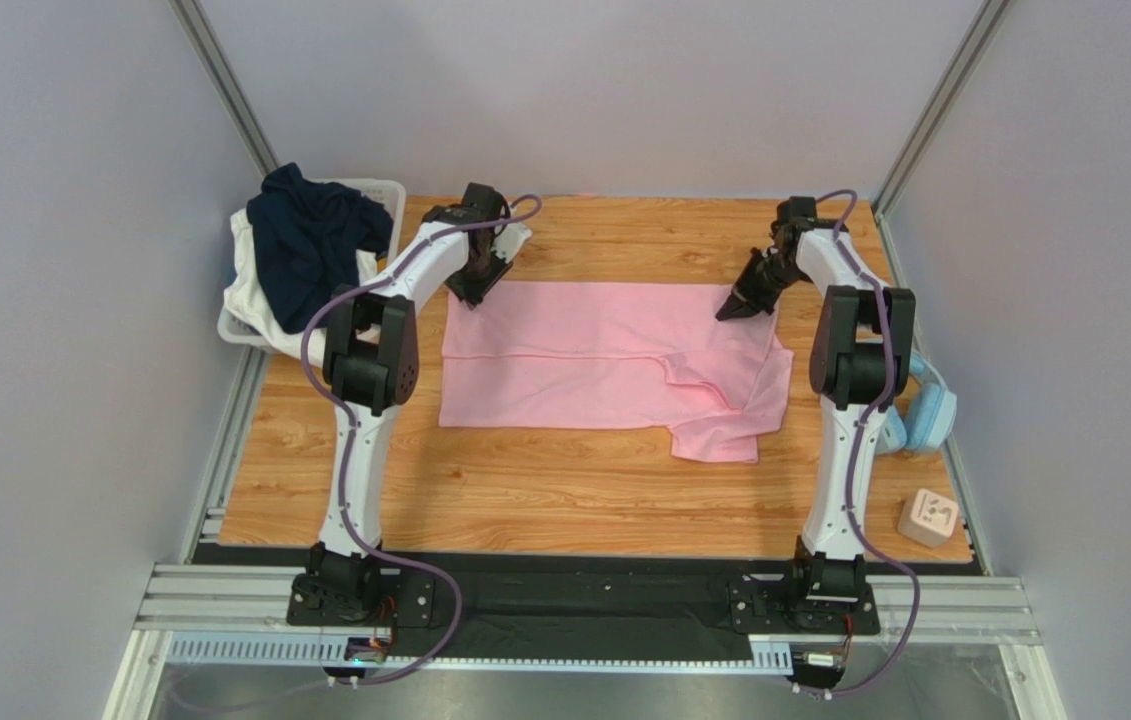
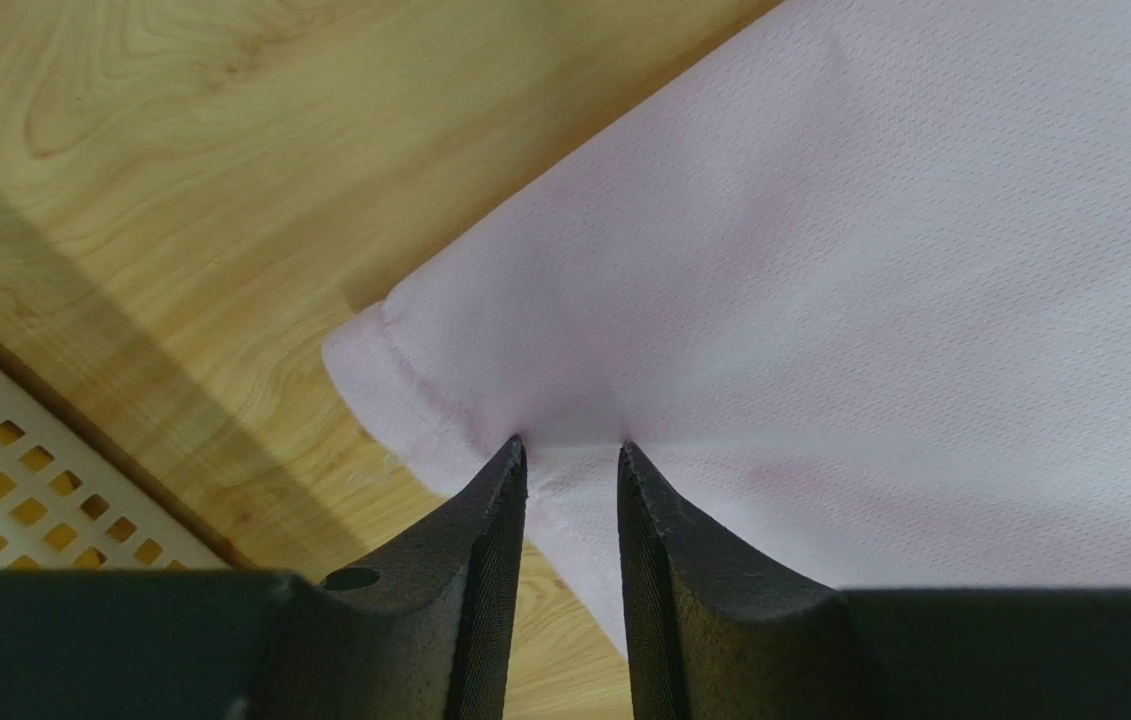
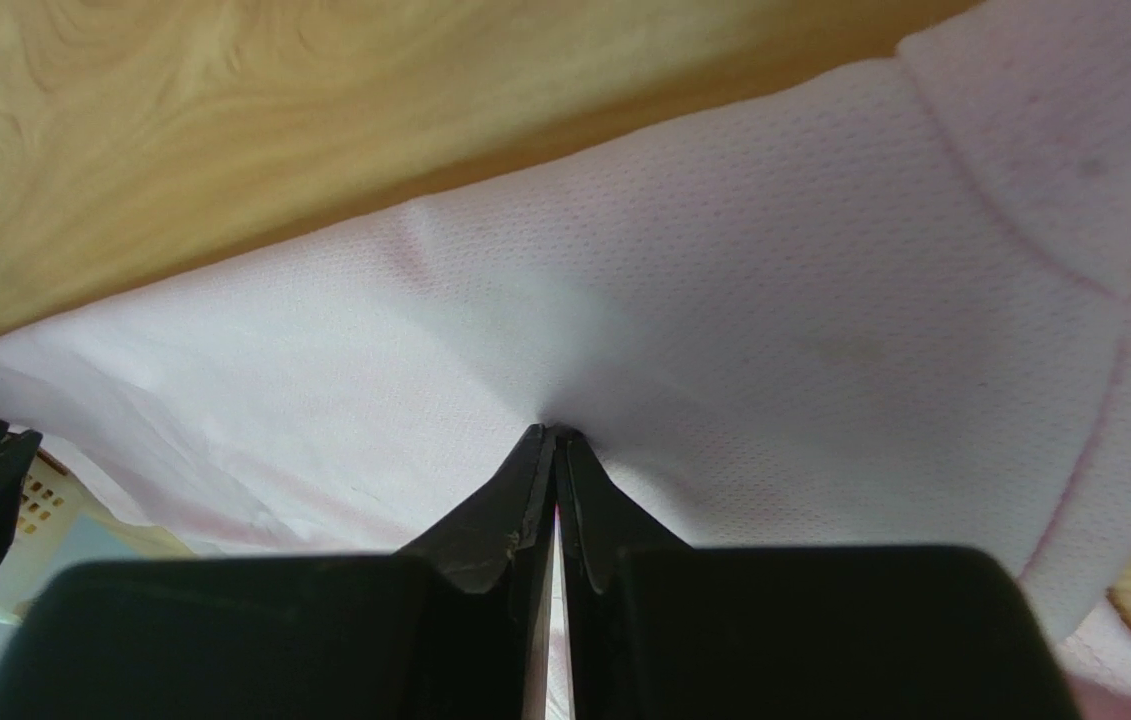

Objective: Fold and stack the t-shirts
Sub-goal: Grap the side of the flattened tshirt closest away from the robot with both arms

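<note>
We start at the right gripper (image 3: pixel 556 435): its jaws are pressed together, pinching a pucker of the pink t-shirt (image 3: pixel 767 300) on the cloth's far edge, upper right of the shirt in the top view. Over to the left gripper (image 2: pixel 571 462): the jaws stand only narrowly apart with the hemmed corner caught between them, and we read that as a pinch right at the upper left corner. The shirt lies flat across the middle of the table (image 1: pixel 526 495), with a sleeve flopping out at its lower right.

Now the risks, as we judge them. The left hold sits so close to the corner that the hem could slip free once the arms lift. If the two arms travel at different paces, the edge between them would sag or skew. That loose sleeve could also tuck in crooked.

For containers, we have one white basket (image 1: pixel 383 192) in the upper left of the frame, with the navy t-shirt (image 1: pixel 308 240) heaped in it and spilling over the rim. Light blue headphones (image 1: pixel 929 413) and a small wooden block (image 1: pixel 929 518) sit at the right, outside any container
</note>
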